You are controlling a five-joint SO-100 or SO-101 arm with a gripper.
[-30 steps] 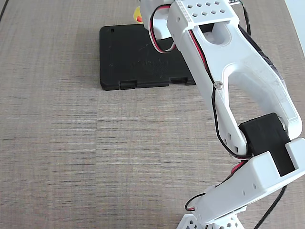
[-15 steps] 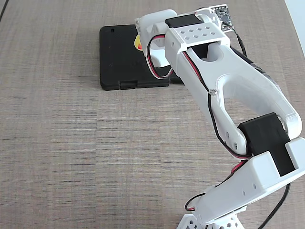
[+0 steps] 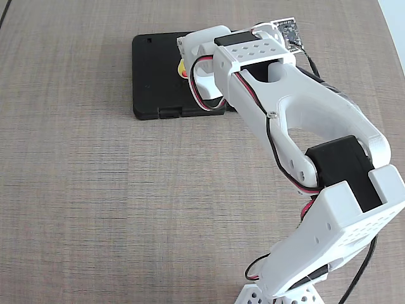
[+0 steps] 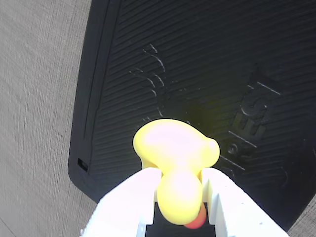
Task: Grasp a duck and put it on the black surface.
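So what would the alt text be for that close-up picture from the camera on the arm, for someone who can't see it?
A small yellow rubber duck with a red-orange beak is clamped between two white jaws at the bottom of the wrist view, above a ribbed black plastic case. The case bears faint embossed markings and lies on a grey woven-look table.

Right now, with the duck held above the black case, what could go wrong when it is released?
1. The small yellow rubber duck is pinched by its head in the end effector, so it may tip or roll when let go.
2. The flat black plastic case has a ribbed top, and in the fixed view the duck may bounce off it onto the table.
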